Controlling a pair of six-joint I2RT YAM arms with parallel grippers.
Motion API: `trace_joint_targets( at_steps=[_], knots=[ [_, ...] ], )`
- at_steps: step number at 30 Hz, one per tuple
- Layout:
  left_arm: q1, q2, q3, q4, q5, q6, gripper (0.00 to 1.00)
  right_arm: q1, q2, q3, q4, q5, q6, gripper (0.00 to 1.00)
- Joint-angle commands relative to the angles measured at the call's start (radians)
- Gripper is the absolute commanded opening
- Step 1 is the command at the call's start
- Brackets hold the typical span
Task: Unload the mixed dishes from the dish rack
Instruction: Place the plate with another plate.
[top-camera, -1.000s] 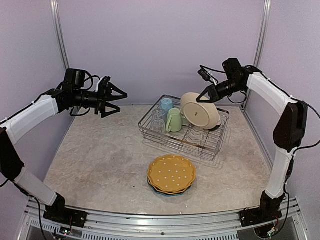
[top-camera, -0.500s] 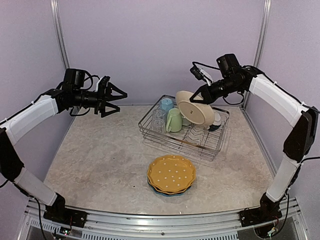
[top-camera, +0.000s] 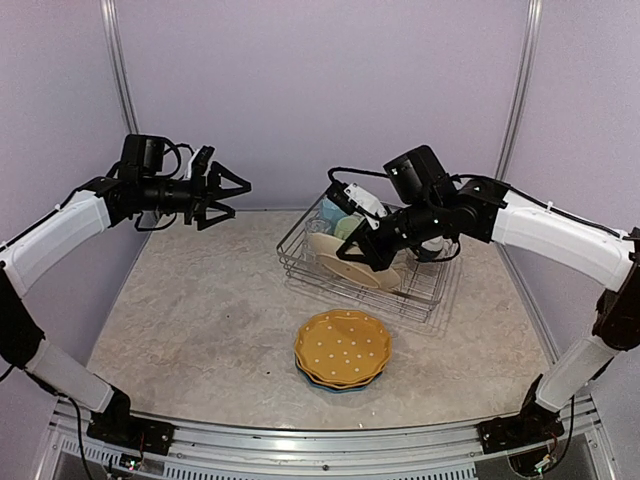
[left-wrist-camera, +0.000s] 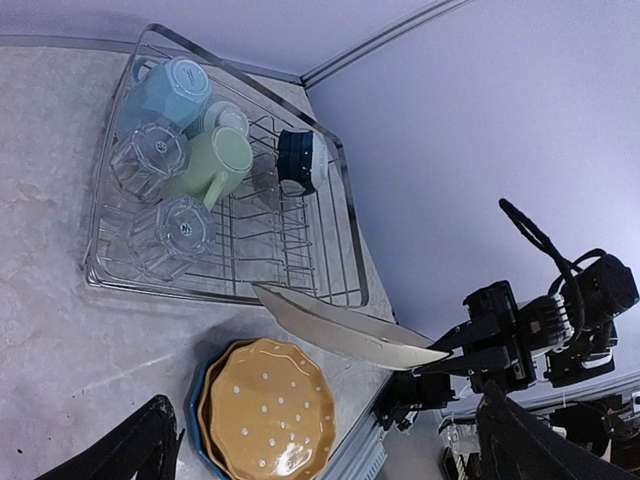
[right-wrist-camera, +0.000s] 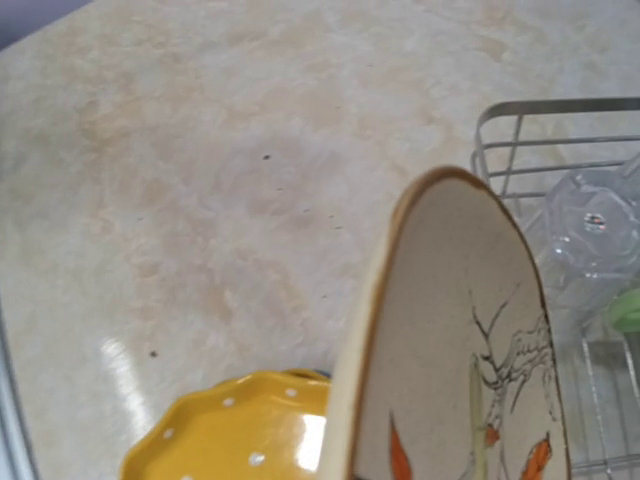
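Marbled tabletop (top-camera: 200, 310) beneath tilted cream bird-print plate (top-camera: 343, 264), free rim leftward, clamped in right claw (top-camera: 370, 250); left claw (top-camera: 241, 197) wide.

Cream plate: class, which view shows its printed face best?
Right wrist: the cream plate is close up, print visible. Top external shows only its plain underside, partly behind the arm; left wrist shows it nearly edge-on.

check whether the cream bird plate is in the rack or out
Out: the right arm holds the cream plate tilted in the air above the rack's front edge.
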Motion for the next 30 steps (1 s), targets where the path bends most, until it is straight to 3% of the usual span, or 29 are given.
trace_joint_targets(
  at_steps=[1,16,28,30],
  knots=[
    [-0.006,-0.031,0.015,-0.017,-0.034,0.031,0.99,0.100,-0.030,-0.053,0.105,0.139,0.075,0.00],
    [-0.021,-0.105,0.036,-0.056,-0.155,0.076,0.99,0.339,0.047,-0.127,0.119,0.425,0.101,0.00],
    [-0.038,-0.125,0.186,-0.142,-0.171,0.082,0.99,0.471,0.125,-0.253,0.131,0.615,0.082,0.00],
    [-0.038,-0.124,0.184,-0.127,-0.179,0.087,0.99,0.496,0.152,-0.270,0.156,0.655,0.079,0.04]
  ],
)
